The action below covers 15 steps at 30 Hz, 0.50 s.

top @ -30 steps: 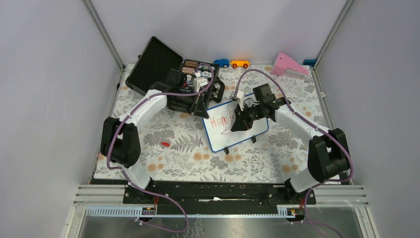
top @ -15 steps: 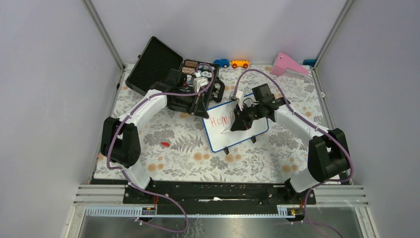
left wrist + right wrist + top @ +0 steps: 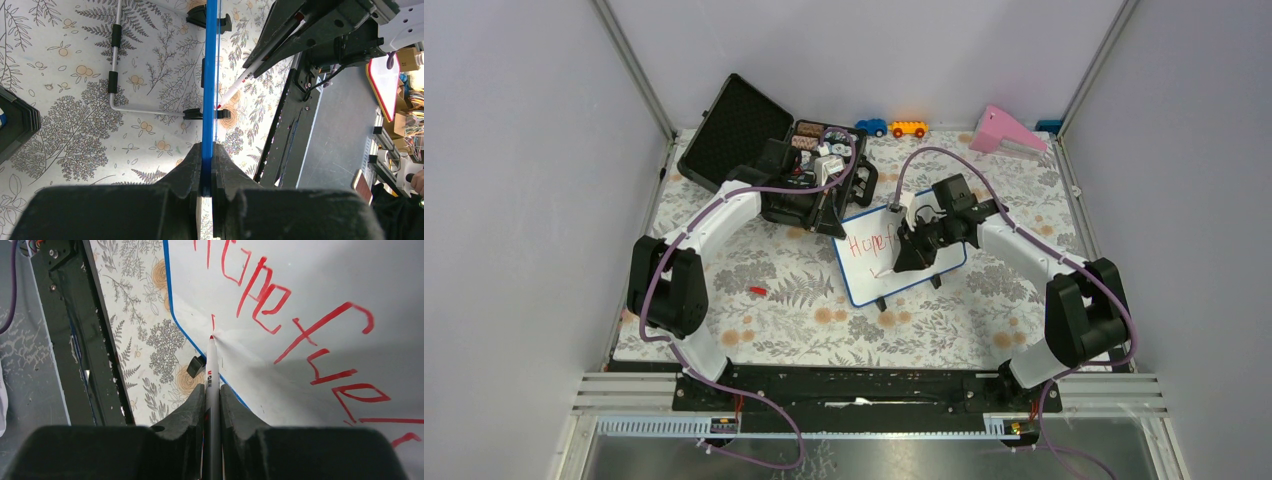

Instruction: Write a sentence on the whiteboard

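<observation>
Right wrist view, nearest first: the right gripper [image 3: 212, 390] has both fingers pressed together on the barrel of a slim white marker [image 3: 212, 360]. The marker's red tip touches the whiteboard [image 3: 325, 275] just below the red sentence [image 3: 280, 305], at a short stroke near the lower blue frame. Left wrist view shows the left gripper [image 3: 207, 152] pinched fully onto the board's thin blue edge. The board is seen edge-on there, running away to its black feet [image 3: 206, 114] on the floral mat [image 3: 65, 125]. I judge the board light, thin and stiff, with a glossy face, so on such small feet it would probably slide or tip under pen pressure. The frame edge looks like the right place to brace it. The marker is smooth and could twist between the pads, so a grip low on the barrel and a light touch suit it. Farther off, from above, the board stands mid-table between the arms, just in front of the open black case [image 3: 744, 135].
</observation>
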Each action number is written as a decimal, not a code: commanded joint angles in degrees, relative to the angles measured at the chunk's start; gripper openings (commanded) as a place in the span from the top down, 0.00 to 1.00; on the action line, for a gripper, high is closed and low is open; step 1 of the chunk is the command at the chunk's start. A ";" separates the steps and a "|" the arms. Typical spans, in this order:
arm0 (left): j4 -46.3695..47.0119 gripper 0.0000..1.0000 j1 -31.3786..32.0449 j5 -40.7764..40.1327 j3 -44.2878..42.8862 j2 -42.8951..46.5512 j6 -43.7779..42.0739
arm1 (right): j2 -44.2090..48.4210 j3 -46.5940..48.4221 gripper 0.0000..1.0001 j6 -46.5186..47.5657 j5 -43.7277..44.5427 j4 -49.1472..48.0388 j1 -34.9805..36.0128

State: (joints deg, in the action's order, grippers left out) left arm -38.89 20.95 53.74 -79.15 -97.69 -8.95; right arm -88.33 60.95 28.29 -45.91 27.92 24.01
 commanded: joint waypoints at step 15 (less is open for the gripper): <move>0.22 1.00 1.02 -1.21 -0.63 -0.48 -1.82 | 0.64 0.28 1.00 1.67 -1.96 3.42 1.65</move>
State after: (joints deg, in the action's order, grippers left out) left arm -38.89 20.97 53.71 -79.15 -97.69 -8.95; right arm -88.47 59.66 31.18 -45.71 31.03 25.08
